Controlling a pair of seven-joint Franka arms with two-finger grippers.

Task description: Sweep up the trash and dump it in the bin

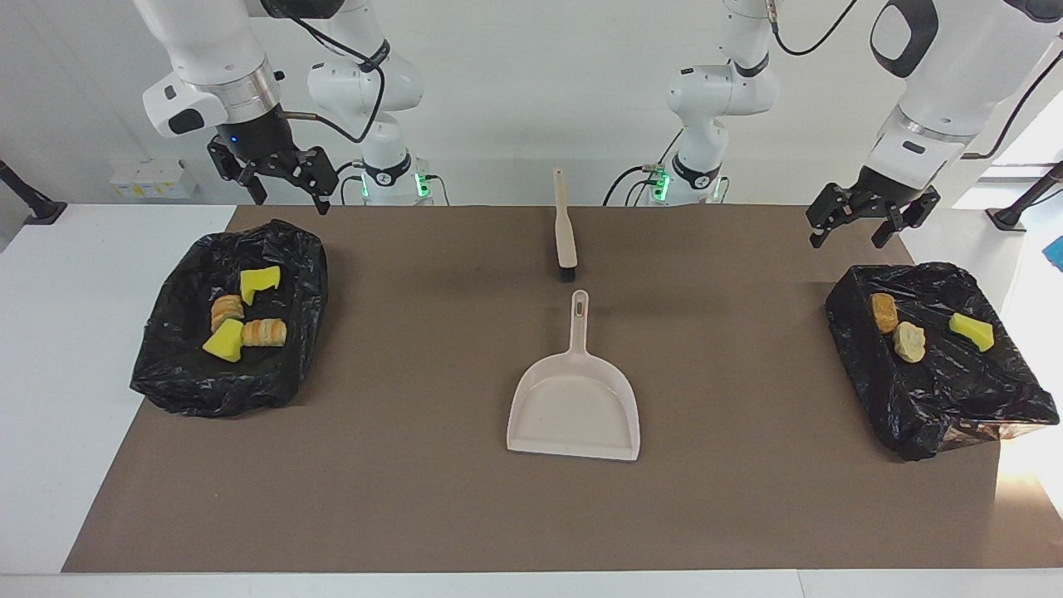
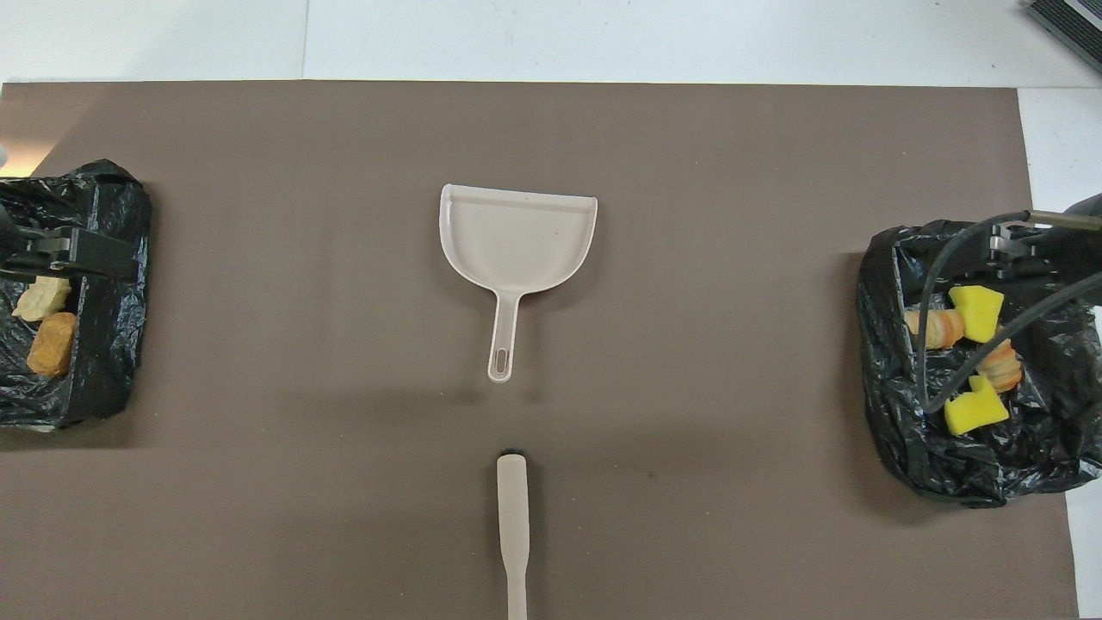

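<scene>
- Yellow sponge and brown bread-like trash already lies in both black-lined bins; counter swept.
- Beige brush, handle at 12 o'clock, lies between both arms.
- Left gripper, right gripper: released, empty, raised.

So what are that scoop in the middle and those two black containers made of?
The dustpan looks like smooth beige moulded plastic with a faint sheen. Each bin, one at the right arm's end and one at the left arm's, shows only a thin glossy black plastic liner, crinkled and glinting; what lies underneath is hidden.
</scene>
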